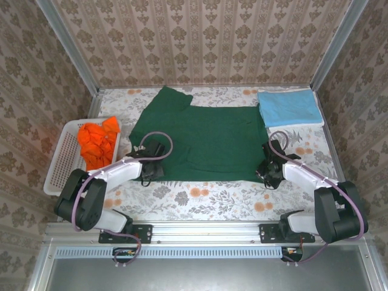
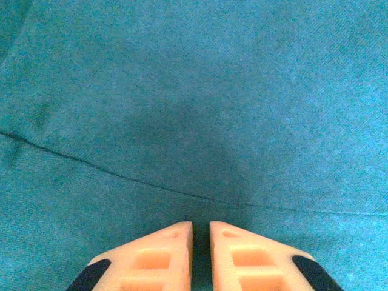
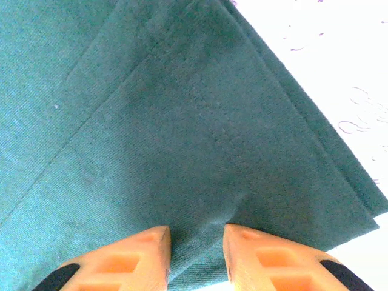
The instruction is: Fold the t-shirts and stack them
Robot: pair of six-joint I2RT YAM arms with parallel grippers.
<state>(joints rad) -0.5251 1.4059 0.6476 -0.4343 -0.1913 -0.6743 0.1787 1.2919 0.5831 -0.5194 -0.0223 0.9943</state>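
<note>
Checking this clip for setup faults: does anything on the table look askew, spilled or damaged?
Nothing damaged or spilled. The dark green t-shirt lies slightly askew, one sleeve poking out at its far left corner; the orange shirts sit crumpled in the basket.

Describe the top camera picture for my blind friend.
A dark green shirt lies spread on a flowery table, the left end effector and right end effector at its near corners. A folded blue shirt sits far right; orange shirts lie in a basket at left.

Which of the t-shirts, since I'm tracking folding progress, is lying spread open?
The dark green t-shirt, spread mid-table; the light blue t-shirt lies folded far right, the orange ones bunched in the white lattice basket.
</note>
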